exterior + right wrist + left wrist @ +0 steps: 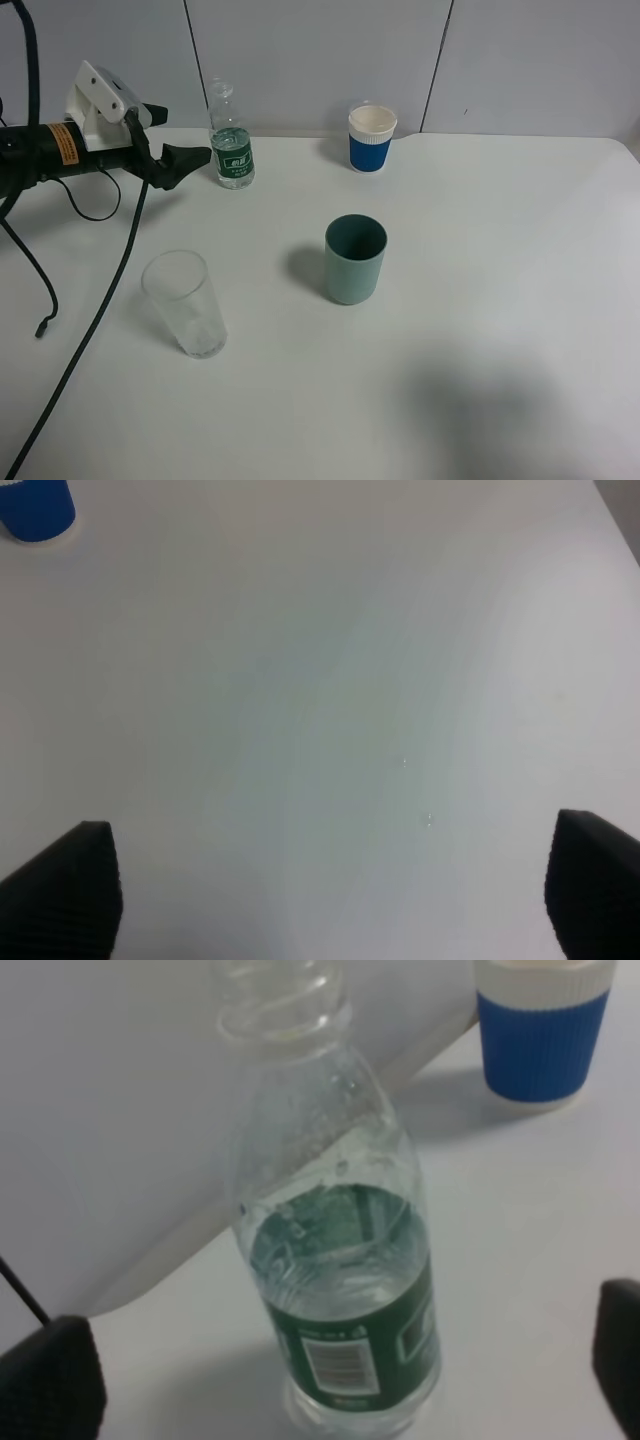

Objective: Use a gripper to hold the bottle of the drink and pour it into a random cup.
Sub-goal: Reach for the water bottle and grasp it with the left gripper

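Wide-spread left gripper [190, 158] is being lined up on the bottle [232, 150], imo best being squeezed gently mid-body.

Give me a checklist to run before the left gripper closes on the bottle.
1. Left gripper jaws open: ok, the fingers stand wide apart.
2. Bottle centred between the fingers: ok in the left wrist view.
3. Fingers around the bottle: not ok, they stop short, beside it.
4. Bottle upright, uncapped, partly filled: ok.
5. Teal cup upright, apart from the glass and paper cup: ok.
6. Right gripper away from the bottle: ok, open over the table.
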Robot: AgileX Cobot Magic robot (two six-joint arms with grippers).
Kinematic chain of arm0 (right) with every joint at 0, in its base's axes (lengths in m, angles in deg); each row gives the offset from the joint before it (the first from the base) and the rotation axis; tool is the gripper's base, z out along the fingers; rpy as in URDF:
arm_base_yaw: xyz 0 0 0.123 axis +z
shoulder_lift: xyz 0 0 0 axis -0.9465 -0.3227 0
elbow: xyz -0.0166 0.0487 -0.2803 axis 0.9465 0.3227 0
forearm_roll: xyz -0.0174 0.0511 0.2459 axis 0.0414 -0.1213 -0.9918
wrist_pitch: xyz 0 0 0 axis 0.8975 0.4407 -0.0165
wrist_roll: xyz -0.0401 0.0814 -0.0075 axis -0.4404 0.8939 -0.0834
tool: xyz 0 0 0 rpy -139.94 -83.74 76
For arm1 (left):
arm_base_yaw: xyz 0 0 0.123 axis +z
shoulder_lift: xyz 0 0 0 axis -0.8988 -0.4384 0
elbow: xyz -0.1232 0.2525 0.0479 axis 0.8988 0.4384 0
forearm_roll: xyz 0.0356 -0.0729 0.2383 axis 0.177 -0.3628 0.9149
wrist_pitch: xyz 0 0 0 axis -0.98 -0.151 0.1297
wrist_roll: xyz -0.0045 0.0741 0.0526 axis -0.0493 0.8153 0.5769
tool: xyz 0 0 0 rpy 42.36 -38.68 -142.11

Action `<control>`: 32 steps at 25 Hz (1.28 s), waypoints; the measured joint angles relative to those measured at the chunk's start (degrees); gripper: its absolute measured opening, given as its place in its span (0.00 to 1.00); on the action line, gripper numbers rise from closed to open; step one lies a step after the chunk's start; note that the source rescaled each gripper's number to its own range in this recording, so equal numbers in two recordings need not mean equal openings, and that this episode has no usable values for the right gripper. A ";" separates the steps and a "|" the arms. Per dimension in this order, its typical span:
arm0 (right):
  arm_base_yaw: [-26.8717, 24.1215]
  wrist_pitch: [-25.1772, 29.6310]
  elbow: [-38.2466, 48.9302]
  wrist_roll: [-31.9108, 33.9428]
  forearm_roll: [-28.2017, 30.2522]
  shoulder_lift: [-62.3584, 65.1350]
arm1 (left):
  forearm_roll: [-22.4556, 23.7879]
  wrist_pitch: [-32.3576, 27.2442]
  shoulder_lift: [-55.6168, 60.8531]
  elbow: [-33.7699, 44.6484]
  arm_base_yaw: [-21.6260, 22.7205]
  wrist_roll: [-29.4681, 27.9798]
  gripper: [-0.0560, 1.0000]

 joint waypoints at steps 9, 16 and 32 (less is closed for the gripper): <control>0.00 0.00 0.00 0.00 0.00 0.00 | -0.52 0.56 -6.11 -4.98 -2.30 -0.46 1.00; 0.00 0.00 0.00 0.00 0.00 0.00 | -1.19 1.70 -10.66 -9.21 -4.46 -1.87 1.00; 0.00 0.00 0.00 0.00 0.00 0.00 | -3.55 2.89 -16.86 -18.09 -8.87 -6.61 1.00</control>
